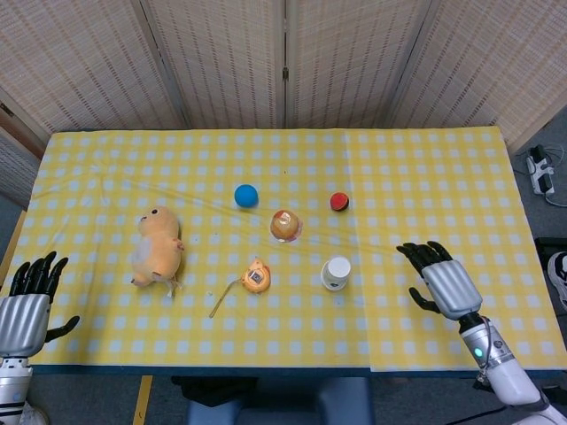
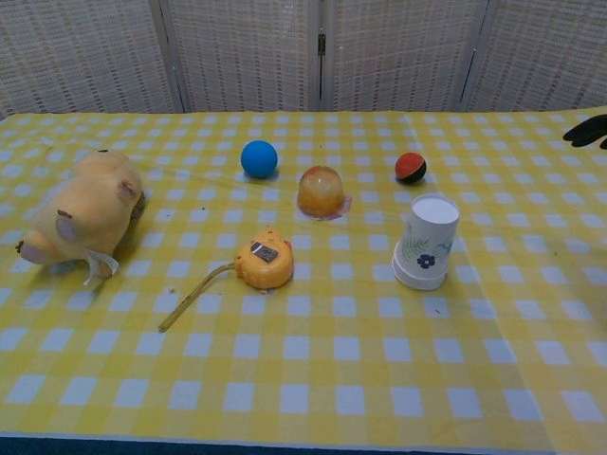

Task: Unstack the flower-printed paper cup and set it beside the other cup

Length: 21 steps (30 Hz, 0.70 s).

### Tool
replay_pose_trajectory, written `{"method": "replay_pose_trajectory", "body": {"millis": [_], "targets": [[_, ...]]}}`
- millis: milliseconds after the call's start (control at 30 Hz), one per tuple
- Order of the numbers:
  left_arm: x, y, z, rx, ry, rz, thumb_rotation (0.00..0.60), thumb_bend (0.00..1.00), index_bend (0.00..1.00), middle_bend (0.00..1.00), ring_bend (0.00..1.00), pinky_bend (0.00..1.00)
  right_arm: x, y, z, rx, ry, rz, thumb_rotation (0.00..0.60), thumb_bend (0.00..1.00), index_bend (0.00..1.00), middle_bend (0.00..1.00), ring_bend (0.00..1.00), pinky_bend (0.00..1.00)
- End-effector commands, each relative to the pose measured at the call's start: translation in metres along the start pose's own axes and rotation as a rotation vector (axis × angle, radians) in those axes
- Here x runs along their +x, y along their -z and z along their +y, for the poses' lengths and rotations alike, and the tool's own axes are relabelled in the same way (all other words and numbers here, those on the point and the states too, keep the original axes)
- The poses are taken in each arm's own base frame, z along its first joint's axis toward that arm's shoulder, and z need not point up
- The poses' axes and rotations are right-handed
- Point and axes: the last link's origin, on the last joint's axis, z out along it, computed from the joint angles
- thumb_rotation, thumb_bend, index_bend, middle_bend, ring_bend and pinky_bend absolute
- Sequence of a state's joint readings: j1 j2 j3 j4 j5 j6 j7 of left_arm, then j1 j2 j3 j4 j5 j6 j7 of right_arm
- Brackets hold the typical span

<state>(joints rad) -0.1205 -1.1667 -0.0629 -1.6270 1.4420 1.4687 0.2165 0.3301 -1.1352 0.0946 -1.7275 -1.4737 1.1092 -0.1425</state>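
Observation:
The flower-printed paper cup stands upside down on the yellow checked cloth, stacked over another cup whose white rim shows at its base. My right hand hovers over the table to the right of the stack, fingers spread, holding nothing; only its dark fingertips show at the right edge of the chest view. My left hand stays at the table's front left corner, fingers apart and empty.
A plush toy lies at the left. An orange tape measure, an orange jelly cup, a blue ball and a red-and-black ball lie around the stack.

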Motion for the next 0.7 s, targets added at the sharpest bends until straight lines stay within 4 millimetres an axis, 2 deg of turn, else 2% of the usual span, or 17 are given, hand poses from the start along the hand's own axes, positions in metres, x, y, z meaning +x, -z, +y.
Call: {"method": "replay_pose_trajectory", "body": {"millis": [33, 467, 700], "targets": [[0.0, 0.001, 0.0, 0.002, -0.001, -0.004, 0.6, 0.21, 0.0, 0.0, 0.0, 0.0, 0.004, -0.022, -0.024, 0.079, 0.002, -0.059, 0.6, 0.42, 0.15, 0.16, 0.16, 0.12], [0.001, 0.002, 0.001, 0.002, -0.003, -0.024, 0.6, 0.21, 0.0, 0.0, 0.0, 0.0, 0.005, -0.069, -0.063, 0.151, 0.015, -0.21, 0.6, 0.42, 0.15, 0.14, 0.15, 0.13], [0.0, 0.002, 0.0, 0.008, -0.003, -0.034, 0.6, 0.21, 0.0, 0.0, 0.0, 0.0, 0.002, -0.082, -0.073, 0.165, 0.028, -0.244, 0.6, 0.42, 0.15, 0.14, 0.14, 0.13]]}}
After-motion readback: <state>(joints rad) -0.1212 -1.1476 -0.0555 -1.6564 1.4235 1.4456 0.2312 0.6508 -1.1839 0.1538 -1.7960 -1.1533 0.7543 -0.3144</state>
